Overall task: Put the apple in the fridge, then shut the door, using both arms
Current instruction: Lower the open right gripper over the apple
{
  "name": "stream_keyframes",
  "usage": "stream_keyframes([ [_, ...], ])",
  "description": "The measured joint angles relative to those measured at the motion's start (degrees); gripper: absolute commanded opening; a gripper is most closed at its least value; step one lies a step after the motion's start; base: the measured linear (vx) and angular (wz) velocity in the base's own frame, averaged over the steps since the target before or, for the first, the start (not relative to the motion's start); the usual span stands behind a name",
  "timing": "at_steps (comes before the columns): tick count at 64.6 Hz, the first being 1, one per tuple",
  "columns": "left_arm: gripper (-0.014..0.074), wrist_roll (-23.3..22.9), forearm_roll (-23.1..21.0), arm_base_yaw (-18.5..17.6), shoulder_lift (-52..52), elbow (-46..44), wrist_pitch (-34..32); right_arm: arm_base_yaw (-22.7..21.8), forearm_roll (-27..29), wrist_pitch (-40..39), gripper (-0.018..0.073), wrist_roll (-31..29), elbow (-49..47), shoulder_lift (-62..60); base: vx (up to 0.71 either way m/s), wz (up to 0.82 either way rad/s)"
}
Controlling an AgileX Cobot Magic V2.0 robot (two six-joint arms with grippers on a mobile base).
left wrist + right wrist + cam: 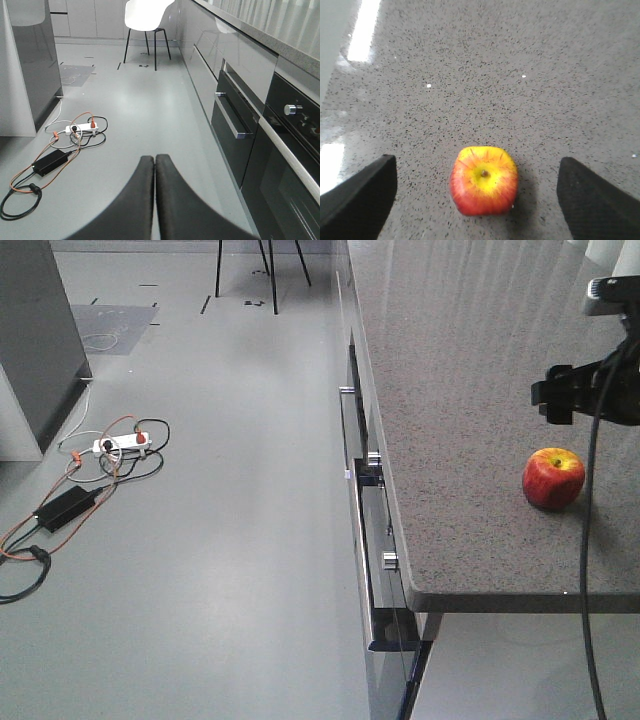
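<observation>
Two-armed robot's right gripper (475, 161) tilts down over the counter (520, 50), spread wide, the apple (484, 180) below its fingers (365, 190); left gripper (152, 159) pinched closed, empty.

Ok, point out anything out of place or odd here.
Only on the floor: a power strip and black adapter lie among tangled cables. The apple sits upright and undamaged on the counter.
</observation>
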Motion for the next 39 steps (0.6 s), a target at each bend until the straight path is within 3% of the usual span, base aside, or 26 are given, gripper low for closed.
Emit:
stream_keyframes([
  [15, -0.0005, 0.00, 0.00, 0.00, 0.00, 0.00, 0.00, -0.23, 0.00, 0.91, 0.0602, 0.00, -2.65, 7.26, 0.00, 0.00],
  [26, -0.0005, 0.00, 0.00, 0.00, 0.00, 0.00, 0.00, -2.96, 1.57, 0.98, 0.0595, -0.05, -3.49, 9.76, 0.00, 0.00],
  [39, -0.0005, 0.00, 0.00, 0.00, 0.00, 0.00, 0.00, -4.78, 5.51, 0.78, 0.0592, -6.18, -3.49, 10.23, 0.00, 0.00],
])
